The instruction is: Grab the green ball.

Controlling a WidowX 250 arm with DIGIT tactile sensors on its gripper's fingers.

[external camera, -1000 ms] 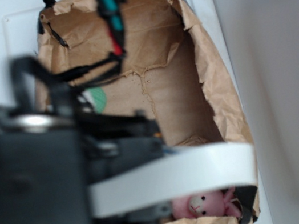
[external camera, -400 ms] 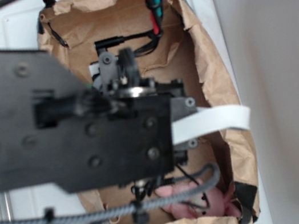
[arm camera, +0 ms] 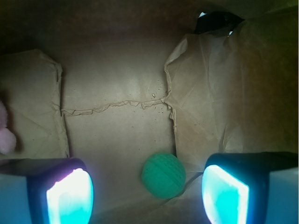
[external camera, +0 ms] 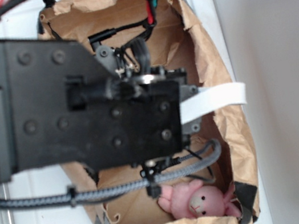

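Note:
In the wrist view the green ball [arm camera: 163, 176], mint-coloured and dimpled, rests on the brown paper floor of the bag. My gripper [arm camera: 147, 196] is open above it. The ball sits between the two glowing pads, nearer the right fingertip [arm camera: 224, 193] than the left one [arm camera: 70, 196], and touches neither. In the exterior view my black arm [external camera: 110, 119] reaches over the bag and hides both the ball and the fingers.
An open brown paper bag [external camera: 218, 76] with crumpled walls surrounds the gripper on a white surface. A pink plush bunny [external camera: 197, 201] lies at the bag's near end and shows at the left edge [arm camera: 5, 133] of the wrist view. Cables [external camera: 111, 189] hang across the bag.
The arm swung in from the lower left over the bag and covered the ball, which showed earlier. It then shifted toward the bag's far end, uncovering the bunny.

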